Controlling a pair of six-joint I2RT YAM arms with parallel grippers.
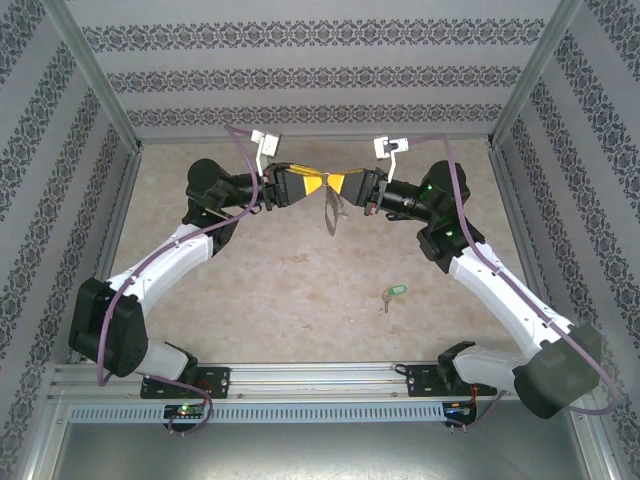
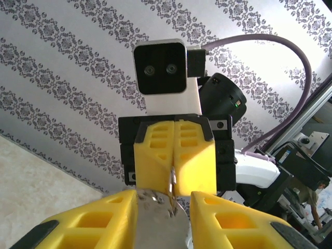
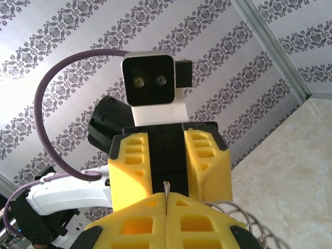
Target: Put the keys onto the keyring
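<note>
Keys (image 1: 392, 294) with a light green tag lie flat on the beige worktop (image 1: 280, 290) in the top view, in front of the right arm and well apart from both hands. Further back, the left hand (image 1: 310, 185) and the right hand (image 1: 345, 184) meet tip to tip above the worktop, and the keyring (image 1: 331, 212) hangs down between them. In the left wrist view, the left hand (image 2: 163, 207) has its yellow fingers (image 2: 104, 220) on both sides of the grey metal of the keyring (image 2: 162, 225) and is closing on it across its width. Opposite, the right hand (image 2: 174, 166) is clenched on a thin edge of the same metal. In the right wrist view, the right hand (image 3: 166, 207) has its fingers pressed together, with a thin piece of the keyring (image 3: 166, 188) pinched in the seam. The left hand (image 3: 167, 155) faces it with its fingers apart.
</note>
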